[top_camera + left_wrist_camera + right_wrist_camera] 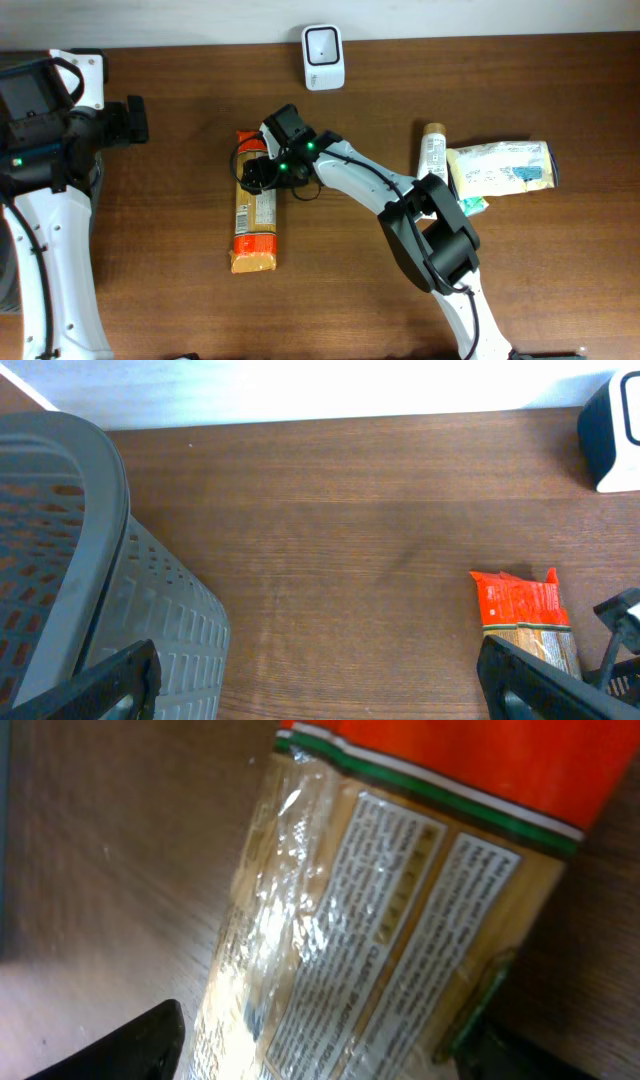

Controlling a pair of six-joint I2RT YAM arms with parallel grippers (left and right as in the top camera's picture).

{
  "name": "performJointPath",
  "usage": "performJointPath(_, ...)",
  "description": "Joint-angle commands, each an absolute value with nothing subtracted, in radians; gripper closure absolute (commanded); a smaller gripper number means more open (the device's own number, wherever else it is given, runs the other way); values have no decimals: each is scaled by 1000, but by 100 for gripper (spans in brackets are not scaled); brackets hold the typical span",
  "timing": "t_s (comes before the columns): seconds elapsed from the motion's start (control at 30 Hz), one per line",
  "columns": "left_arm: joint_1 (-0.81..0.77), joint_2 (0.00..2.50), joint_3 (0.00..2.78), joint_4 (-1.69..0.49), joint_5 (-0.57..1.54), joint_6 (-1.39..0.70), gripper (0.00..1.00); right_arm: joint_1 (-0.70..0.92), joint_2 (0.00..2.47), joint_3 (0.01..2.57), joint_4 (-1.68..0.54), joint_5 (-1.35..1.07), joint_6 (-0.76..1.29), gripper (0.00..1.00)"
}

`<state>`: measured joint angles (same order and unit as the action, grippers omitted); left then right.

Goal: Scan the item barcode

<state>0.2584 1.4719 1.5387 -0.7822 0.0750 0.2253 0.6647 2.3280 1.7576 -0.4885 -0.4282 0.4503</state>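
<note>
The brown wooden surface is carrying everything. The grey perforated basket is sitting at its far left edge, probably waiting there as the drop-off for scanned goods. The right arm is stretching across the middle toward the task's item, a long orange-and-tan spaghetti package. The package is lying flat and lengthwise left of centre, well apart from the white scanner standing at the back edge. A pale snack bag and an upright-printed tube are resting together on the right, seemingly queued for later. The right claw is hovering low over the package's upper end. Its jaws are standing spread with one finger on each long side, a stance that looks chosen for pinching across the narrow width. Whether the pads are touching the wrapper cannot be told. The wrist view is showing printed text panels facing up, but no barcode is readable. The package will likely need lifting and turning toward the scanner. The left claw is waiting beside the basket, spread wide and gripping nothing, out of the way.
</note>
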Motion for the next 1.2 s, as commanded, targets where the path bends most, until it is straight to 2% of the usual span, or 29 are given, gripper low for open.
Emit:
performJointPath(0.0,265,1470,1542,-781,83,241,1,693,2427,1748,-491,-408,482,46)
performJointPath(0.03,265,1470,1542,-781,83,241,1,694,2431,1748,-495,-408,506,61)
performJointPath(0.13,265,1470,1542,-781,83,241,1,691,2429,1748,-512,-423,514,96)
performJointPath(0.2,265,1470,1542,-781,83,241,1,670,2392,1753,-559,-423,507,96)
performJointPath(0.3,265,1470,1542,-781,83,241,1,647,2271,1818,-733,-294,416,96)
performJointPath(0.37,265,1470,1542,-781,83,241,1,655,2224,1930,-969,-126,336,96)
performJointPath(0.47,265,1470,1542,-781,83,241,1,674,2224,2044,-1212,133,291,96)
performJointPath(0.6,265,1470,1542,-781,83,241,1,710,2281,2042,-1280,294,354,96)
performJointPath(0.7,265,1470,1542,-781,83,241,1,755,2346,2042,-1254,295,356,96)
performJointPath(0.8,265,1470,1542,-781,83,241,1,804,2368,2042,-1222,185,312,79)
performJointPath(0.83,265,1470,1542,-781,83,241,1,820,2368,2042,-1206,147,310,70)
performJointPath(0.9,265,1470,1542,-781,83,241,1,824,2368,2042,-1200,81,291,61)
performJointPath(0.93,265,1470,1542,-781,83,241,1,817,2368,2042,-1206,66,285,52)
performJointPath(1.0,265,1470,1542,-781,83,241,1,788,2368,2042,-1221,68,261,48)
performJointPath(1.17,265,1470,1542,-781,83,241,1,723,2368,2038,-1238,106,155,47)
